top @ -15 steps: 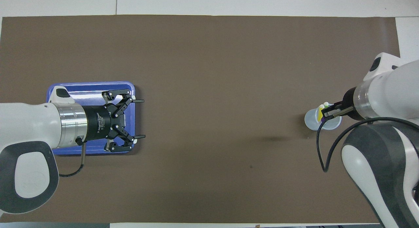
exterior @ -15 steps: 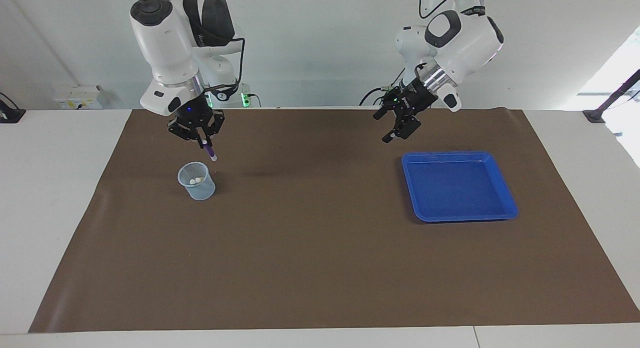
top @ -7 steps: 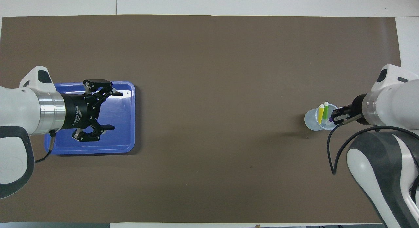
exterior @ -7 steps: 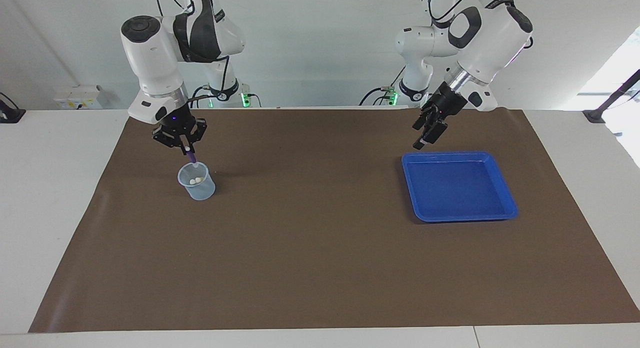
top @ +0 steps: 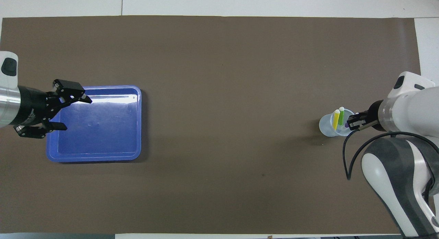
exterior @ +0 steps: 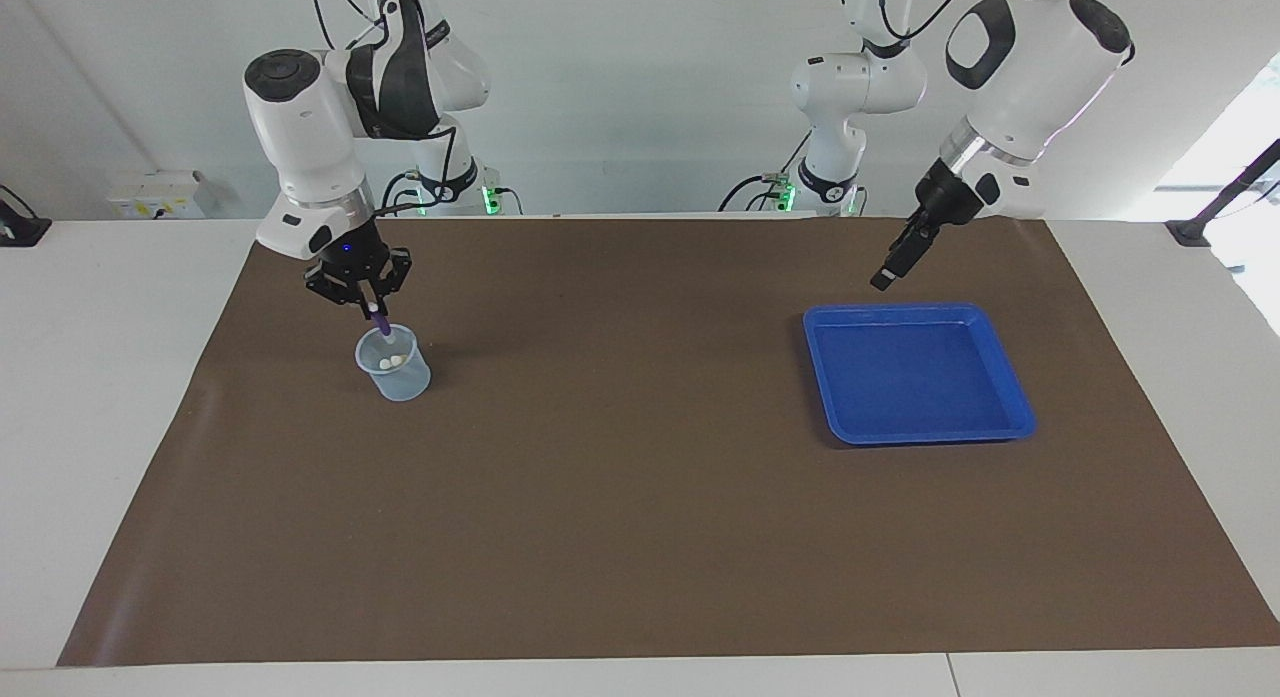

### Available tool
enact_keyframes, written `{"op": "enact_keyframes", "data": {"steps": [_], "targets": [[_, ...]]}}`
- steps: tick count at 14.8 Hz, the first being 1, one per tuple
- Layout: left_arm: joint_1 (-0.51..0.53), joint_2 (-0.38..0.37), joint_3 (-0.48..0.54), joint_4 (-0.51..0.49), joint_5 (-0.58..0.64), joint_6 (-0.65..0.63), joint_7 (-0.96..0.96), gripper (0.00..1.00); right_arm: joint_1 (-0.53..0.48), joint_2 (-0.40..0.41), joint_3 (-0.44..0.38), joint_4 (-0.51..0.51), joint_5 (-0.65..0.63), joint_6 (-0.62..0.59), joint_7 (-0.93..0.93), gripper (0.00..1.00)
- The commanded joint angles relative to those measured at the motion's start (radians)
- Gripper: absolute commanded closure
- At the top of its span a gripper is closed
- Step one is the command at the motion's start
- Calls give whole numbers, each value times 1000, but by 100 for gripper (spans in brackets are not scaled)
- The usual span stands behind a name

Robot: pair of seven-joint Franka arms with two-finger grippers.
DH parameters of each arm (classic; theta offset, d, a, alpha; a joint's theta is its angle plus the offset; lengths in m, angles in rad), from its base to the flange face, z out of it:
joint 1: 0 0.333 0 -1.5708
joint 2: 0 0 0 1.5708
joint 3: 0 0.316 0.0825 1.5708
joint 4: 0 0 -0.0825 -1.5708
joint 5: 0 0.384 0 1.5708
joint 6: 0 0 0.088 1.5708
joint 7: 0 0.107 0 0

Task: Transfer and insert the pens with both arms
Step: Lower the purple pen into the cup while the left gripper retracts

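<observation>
Broadly, a white desk (exterior: pixel 100 397) carries a brown mat (exterior: pixel 640 497) that covers most of its top. Two white arms enter from the robots' end: the right arm (exterior: pixel 310 167) reaches down at its own end of the mat, and the left arm (exterior: pixel 1020 87) is raised at the other end. A blue tray (exterior: pixel 1010 377), lying flat on the mat toward the left arm's end, shows only its bare floor. The left pincer (top: pixel 55 110) hangs in the air over the tray's edge nearest the left arm's end, its fingers spread wide and holding nothing. A clear cup (exterior: pixel 395 377) stands upright on the mat toward the right arm's end. The right pincer (exterior: pixel 372 307) is just over the cup's mouth, fingertips closed on the purple pen (exterior: pixel 383 323), which points steeply down with its lower end inside the cup. The yellow pen (top: pixel 336 118) and the green pen (top: pixel 340 115) stand side by side in the cup, pale ends up, leaning against its wall.
</observation>
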Motion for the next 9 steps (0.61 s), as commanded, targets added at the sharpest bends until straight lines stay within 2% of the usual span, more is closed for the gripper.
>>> {"op": "enact_keyframes", "data": {"steps": [1, 5, 6, 7, 8, 9], "targets": [[2, 81, -2, 154, 113, -120, 200, 0, -22, 11, 10, -26, 4, 55, -16, 100], [-4, 105, 18, 292, 178, -311, 478, 0, -36, 34, 10, -36, 37, 87, -16, 100], [-4, 107, 19, 303, 178, -351, 538, 0, -37, 34, 10, -38, 56, 90, -13, 72], [-4, 99, 19, 296, 177, -373, 589, 0, -39, 34, 10, -38, 58, 89, -13, 48], [-1, 88, 19, 264, 175, -375, 633, 0, -42, 36, 10, -35, 58, 89, -11, 31], [1, 64, 19, 219, 174, -359, 647, 0, -40, 42, 10, -27, 58, 89, -10, 18]]}}
